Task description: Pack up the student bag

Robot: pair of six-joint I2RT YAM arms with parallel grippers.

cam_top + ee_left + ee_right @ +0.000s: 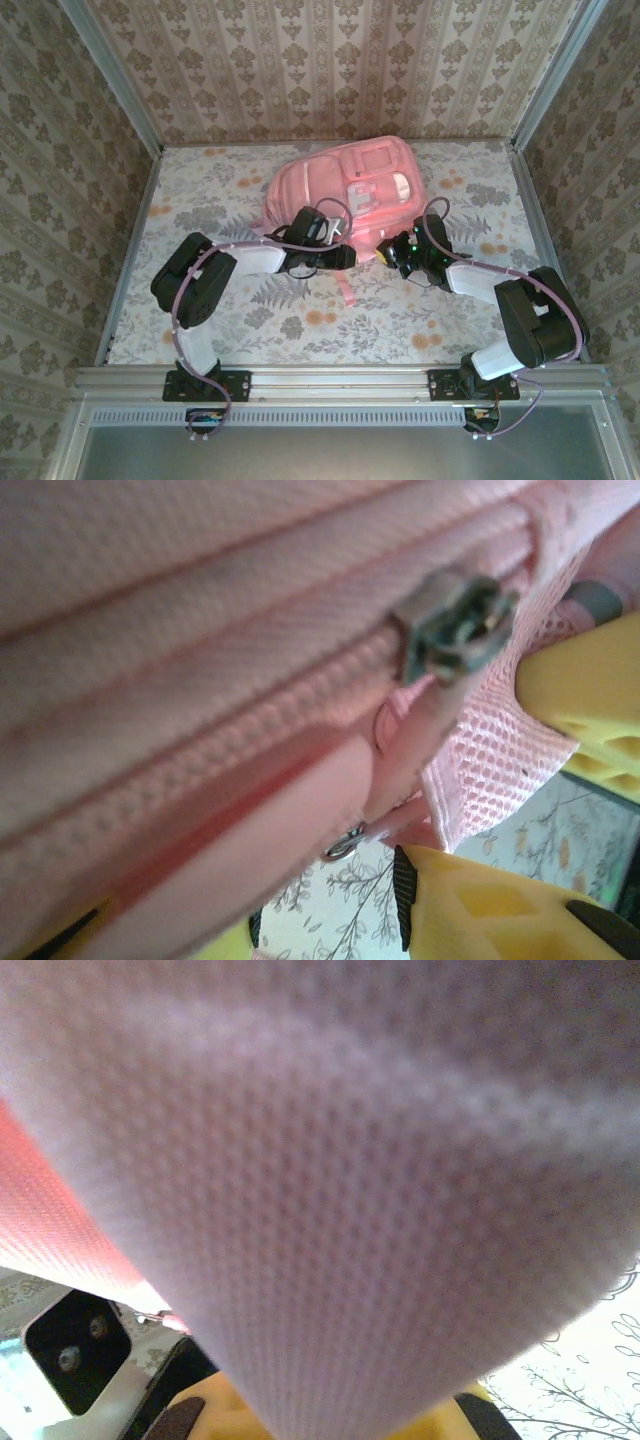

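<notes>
Bright and evenly lit in the overhead view — only faint shadows on the pale worktop (pixel 200 310), no hard glare. Slightly washed out and a touch soft. From the left wrist, very close and mostly blurred across the pink cloth of the student bag (pixel 200 680); sharpest near the metal zip slider (pixel 455 620). From the right wrist, badly out of focus on mesh (pixel 350 1210) — dimmer in the middle, overexposed white toward the lower right corner.

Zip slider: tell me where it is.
Left wrist view, upper right: the slider sits on the bag's zip, just above pink mesh.
</notes>
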